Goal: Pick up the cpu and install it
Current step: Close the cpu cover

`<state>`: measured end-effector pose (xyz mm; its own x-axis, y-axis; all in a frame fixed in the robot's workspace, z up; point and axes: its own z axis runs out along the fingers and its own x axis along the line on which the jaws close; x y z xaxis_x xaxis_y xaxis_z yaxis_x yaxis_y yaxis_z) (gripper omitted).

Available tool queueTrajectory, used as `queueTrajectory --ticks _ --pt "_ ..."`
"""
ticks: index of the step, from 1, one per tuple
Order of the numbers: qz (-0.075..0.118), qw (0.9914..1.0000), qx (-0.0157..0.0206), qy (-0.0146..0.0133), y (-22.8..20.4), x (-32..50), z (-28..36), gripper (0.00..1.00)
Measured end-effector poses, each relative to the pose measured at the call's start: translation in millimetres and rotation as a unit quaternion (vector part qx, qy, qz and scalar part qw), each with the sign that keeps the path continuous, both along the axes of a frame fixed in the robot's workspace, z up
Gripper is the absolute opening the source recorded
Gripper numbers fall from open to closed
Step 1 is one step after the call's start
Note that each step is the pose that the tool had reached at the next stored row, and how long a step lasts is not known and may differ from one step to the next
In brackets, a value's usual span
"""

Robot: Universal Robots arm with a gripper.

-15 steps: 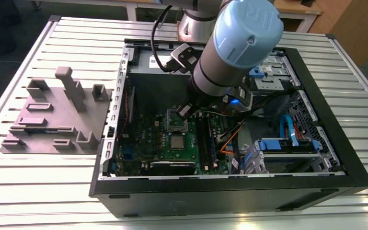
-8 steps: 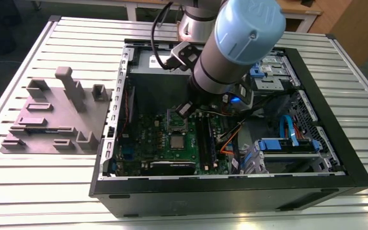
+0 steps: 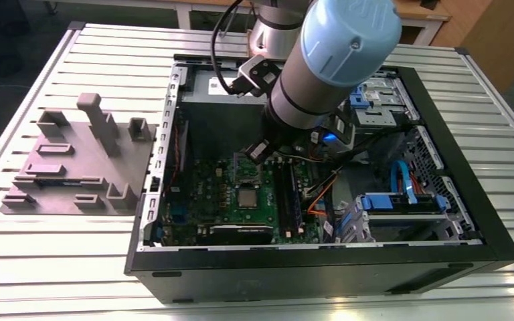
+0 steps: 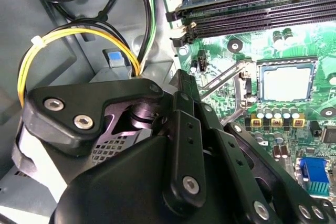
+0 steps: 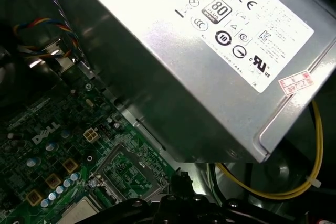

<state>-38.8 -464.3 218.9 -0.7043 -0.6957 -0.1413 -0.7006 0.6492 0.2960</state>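
Ribbed silver metal counter (image 3: 25,267) carries an open black PC case (image 3: 328,267); wooden furniture sits beyond the counter's far edge. A grey plastic block tray (image 3: 69,167) sits on the exterior view's left of the case, just beside it.

Inside the case, the green motherboard (image 3: 212,200) lies flat. The cpu, a small flat square silver chip (image 3: 249,197) (image 4: 283,83), sits in the board's metal-framed socket w/ the lever frame swung up. The silver power-supply box (image 5: 210,51) is close beside the board, leaving little room.

The black gripper (image 3: 280,148) hangs above the board, near the socket. The fingers are together.
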Motion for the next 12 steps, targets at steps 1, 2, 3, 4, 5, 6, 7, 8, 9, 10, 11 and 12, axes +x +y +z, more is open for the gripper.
queueTrajectory --ticks 1,2,3,4,5,6,7,8,9,10,11,12 --pt "0.0 1.0 0.0 0.0 -0.2 0.0 0.4 0.11" --pt "0.0 1.0 0.0 0.0 -0.4 0.0 1.0 0.11" --pt "0.0 1.0 0.0 0.0 -0.6 0.0 1.6 0.11" --pt "0.0 1.0 0.0 0.0 -0.8 0.0 2.4 0.11" --pt "0.0 1.0 0.0 0.0 -1.0 0.0 2.9 0.11" --pt "0.0 1.0 0.0001 0.0 -1.1 0.0 3.5 0.11" --pt "0.0 1.0 0.0001 0.0 -1.2 0.0 4.0 0.11" --pt "0.0 1.0 0.0001 0.0 -1.3 0.0 4.6 0.11" --pt "0.0 1.0 0.0 0.0 -1.4 0.0 5.3 0.11" --pt "0.0 1.0 0.0 0.0 -1.5 -0.1 5.9 0.11" --pt "0.0 1.0 0.0001 0.0 -1.6 -0.1 6.6 0.11" --pt "0.0 1.0 0.0001 0.0 -1.6 -0.3 7.2 0.11"
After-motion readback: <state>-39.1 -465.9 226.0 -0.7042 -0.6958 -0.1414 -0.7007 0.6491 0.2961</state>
